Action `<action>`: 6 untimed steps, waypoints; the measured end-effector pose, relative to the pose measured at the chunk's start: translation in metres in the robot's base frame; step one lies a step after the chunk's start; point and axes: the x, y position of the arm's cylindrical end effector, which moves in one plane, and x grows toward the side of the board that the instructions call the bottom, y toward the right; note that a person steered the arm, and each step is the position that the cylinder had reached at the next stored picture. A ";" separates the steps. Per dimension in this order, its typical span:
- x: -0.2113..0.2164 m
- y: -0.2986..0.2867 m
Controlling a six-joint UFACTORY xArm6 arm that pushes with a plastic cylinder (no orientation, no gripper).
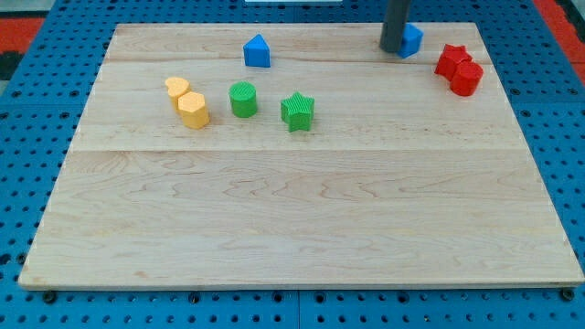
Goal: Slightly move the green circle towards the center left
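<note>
The green circle [243, 99] stands in the upper left part of the wooden board [302, 210]. A green star [297, 111] lies just to its right. Two yellow blocks sit to its left: a yellow hexagon [194, 110] and a smaller yellow block [177, 89] above it. My tip [393, 47] is at the view's top right, far from the green circle, touching or just left of a blue block [411, 40].
A blue triangle-shaped block [258, 51] sits near the top edge, above the green circle. Two red blocks [459, 68] lie together at the right edge. The board rests on a blue pegboard surface [27, 164].
</note>
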 end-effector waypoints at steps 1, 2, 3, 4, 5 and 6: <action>0.018 -0.029; 0.045 -0.097; 0.048 -0.082; 0.100 -0.118; 0.104 -0.238; 0.079 -0.276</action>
